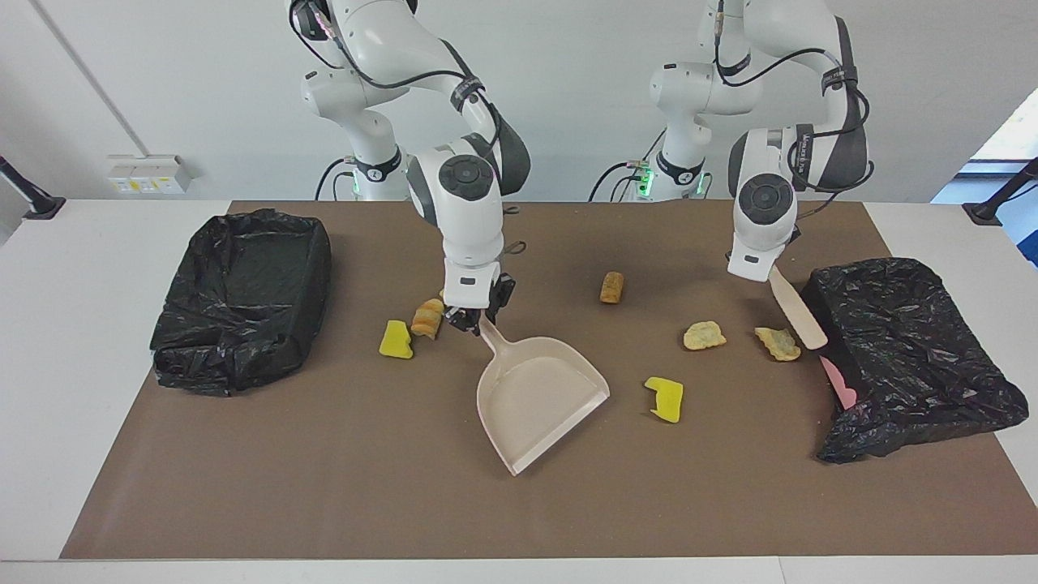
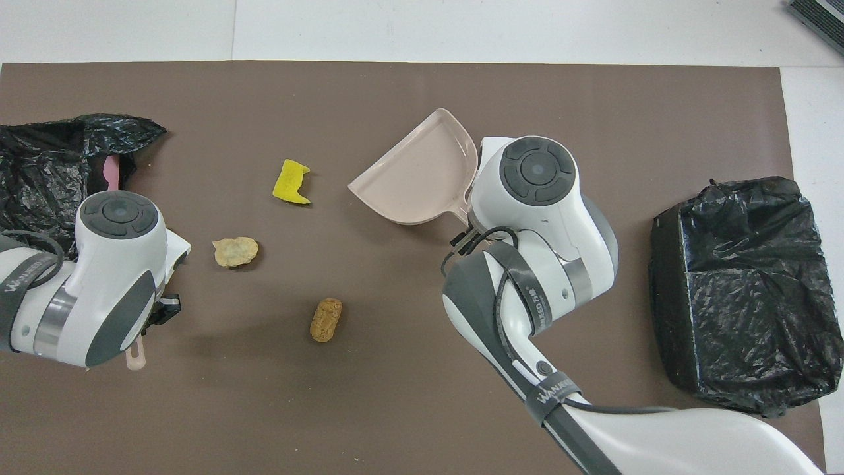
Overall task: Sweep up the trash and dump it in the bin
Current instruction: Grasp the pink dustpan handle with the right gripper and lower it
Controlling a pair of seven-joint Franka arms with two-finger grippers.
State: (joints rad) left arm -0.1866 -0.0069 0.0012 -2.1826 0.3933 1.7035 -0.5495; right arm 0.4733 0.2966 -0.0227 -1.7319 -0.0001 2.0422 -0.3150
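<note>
Right pincer (image 1: 474, 318) grips the beige dustpan (image 1: 539, 397) by the middle of its handle, pan mouth angled toward the left arm's end; left pincer (image 1: 766, 272), clamped on the brush handle (image 1: 799, 320), hangs beside the black bin bag (image 1: 908, 357). Seven scraps lie around the dustpan: yellow chunk (image 1: 666, 399) just beside its mouth, orange lump (image 1: 427, 317) and two more yellow chunks by the handle. Risk: held mid-handle, the pan could pivot, or nudge scraps off the mat.

The facing view looks from high across the table toward both arms, taking in the whole mat (image 1: 324, 503). The overhead view looks steeply down from above the arms' end, closer in. Both share the mat's middle: the dustpan (image 1: 539, 401) (image 2: 419, 181) by the right gripper (image 1: 469, 318), flipped half a turn between views.
</note>
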